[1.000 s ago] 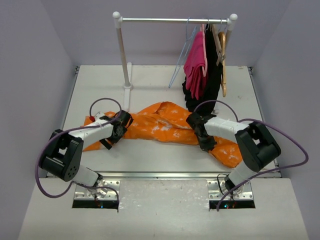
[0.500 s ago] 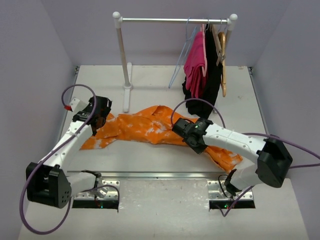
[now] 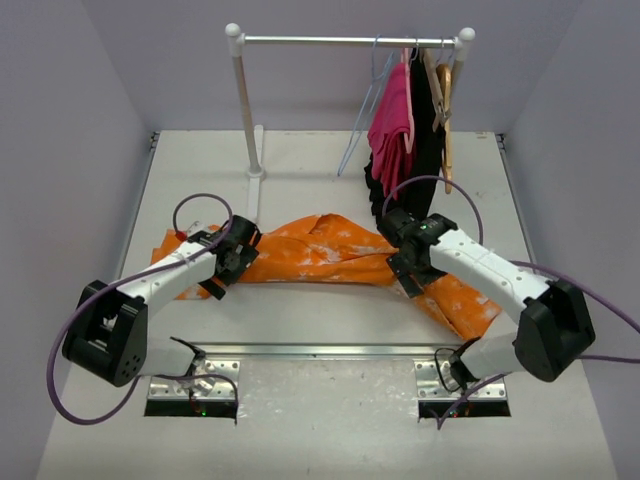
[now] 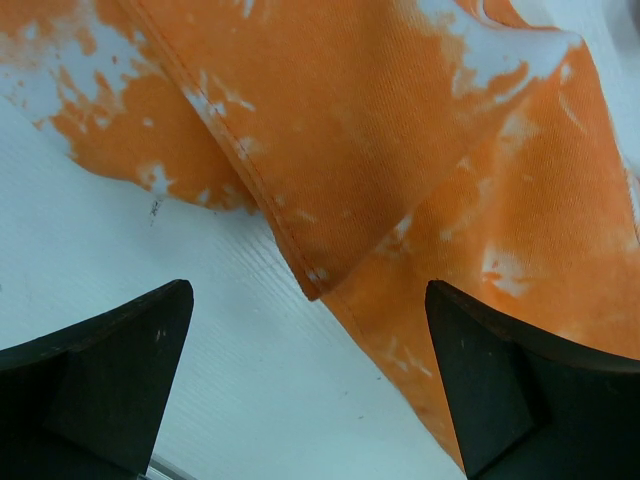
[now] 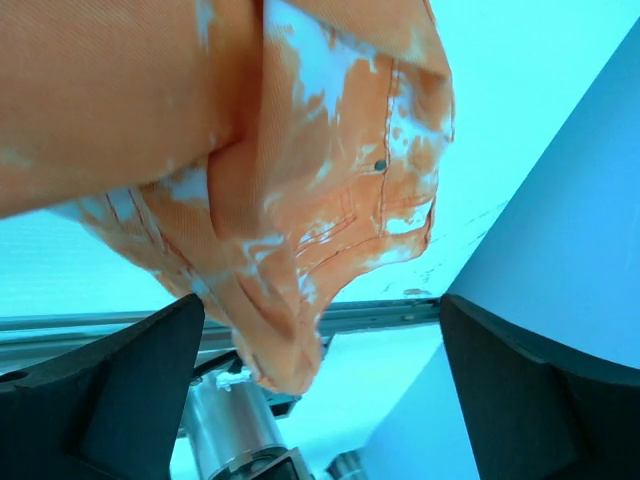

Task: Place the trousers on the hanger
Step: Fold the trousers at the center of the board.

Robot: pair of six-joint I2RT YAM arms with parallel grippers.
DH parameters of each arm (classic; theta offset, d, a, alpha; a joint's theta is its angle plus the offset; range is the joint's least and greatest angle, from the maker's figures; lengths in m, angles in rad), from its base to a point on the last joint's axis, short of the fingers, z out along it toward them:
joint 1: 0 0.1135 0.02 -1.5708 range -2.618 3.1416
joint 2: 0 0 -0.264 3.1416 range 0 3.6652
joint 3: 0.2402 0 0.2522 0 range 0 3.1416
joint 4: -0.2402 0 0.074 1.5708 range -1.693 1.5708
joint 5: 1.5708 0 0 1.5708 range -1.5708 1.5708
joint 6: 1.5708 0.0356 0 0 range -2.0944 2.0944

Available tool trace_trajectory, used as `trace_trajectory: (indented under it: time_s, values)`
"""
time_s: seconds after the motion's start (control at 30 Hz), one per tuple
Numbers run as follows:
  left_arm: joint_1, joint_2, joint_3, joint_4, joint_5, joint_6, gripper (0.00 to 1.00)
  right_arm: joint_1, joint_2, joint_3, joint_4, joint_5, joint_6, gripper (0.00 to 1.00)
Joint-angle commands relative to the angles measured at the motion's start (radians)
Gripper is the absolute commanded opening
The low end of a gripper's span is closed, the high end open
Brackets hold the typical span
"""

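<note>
The orange trousers (image 3: pixel 330 255) with white blotches lie stretched across the table, one end at the left and the other by the right front. The pale wire hanger (image 3: pixel 362 110) hangs bare on the rail, far behind both arms. My left gripper (image 3: pixel 238 255) sits low over the left part of the trousers (image 4: pixel 380 150), open, with a hem corner between the fingers (image 4: pixel 110 370). My right gripper (image 3: pixel 405 262) is open over the middle-right part. In the right wrist view a bunched fold of the trousers (image 5: pixel 300 200) lies loose between the spread fingers (image 5: pixel 120 390) of that gripper (image 5: pixel 322 305).
A white-posted clothes rail (image 3: pixel 350 41) stands at the back, its left post (image 3: pixel 246 110) rising just behind the trousers. On it hang a pink garment (image 3: pixel 392 130), a black garment (image 3: pixel 428 150) and a tan wooden hanger (image 3: pixel 445 120). Grey walls close in on both sides.
The right gripper has opened and let go of the trousers, shifting right. The left arm swung out to the far left, then came back down over the cloth's left part with its jaws wider.
</note>
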Motion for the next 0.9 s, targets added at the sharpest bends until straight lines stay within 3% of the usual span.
trace_trajectory:
  time_s: [0.0,0.13,0.33,0.4,0.43,0.5,0.57,0.67,0.73,0.87]
  values:
    - [0.028,-0.003,-0.002,0.045,-0.074,-0.086,1.0,-0.02,-0.118,0.022,0.121,-0.104,0.054,0.99]
    - [0.072,0.088,-0.007,0.113,-0.101,-0.097,1.0,-0.03,-0.216,-0.091,0.403,-0.298,0.093,0.99]
    - [0.138,0.278,0.01,0.145,-0.121,-0.084,0.94,-0.055,-0.142,-0.147,0.475,-0.291,0.113,0.99]
    - [0.146,0.301,0.006,0.162,-0.119,-0.077,0.72,-0.055,-0.139,-0.168,0.499,-0.307,0.111,0.99]
    - [0.146,0.305,0.0,0.168,-0.121,-0.079,0.48,-0.055,-0.14,-0.177,0.511,-0.312,0.108,0.99]
    - [0.146,0.292,-0.005,0.162,-0.131,-0.087,0.2,-0.055,-0.138,-0.185,0.519,-0.316,0.102,0.99]
    - [0.145,0.254,-0.009,0.143,-0.154,-0.091,0.02,-0.055,-0.122,-0.197,0.524,-0.325,0.086,0.99]
    - [0.141,0.133,0.022,0.069,-0.234,-0.053,0.0,-0.054,-0.049,-0.204,0.525,-0.339,0.094,0.99]
    - [0.136,0.073,0.109,-0.017,-0.297,-0.029,0.0,-0.056,0.019,-0.202,0.516,-0.366,0.093,0.99]
    - [0.137,-0.043,0.279,-0.268,-0.428,-0.059,0.0,-0.056,0.245,-0.15,0.427,-0.281,0.088,0.97]
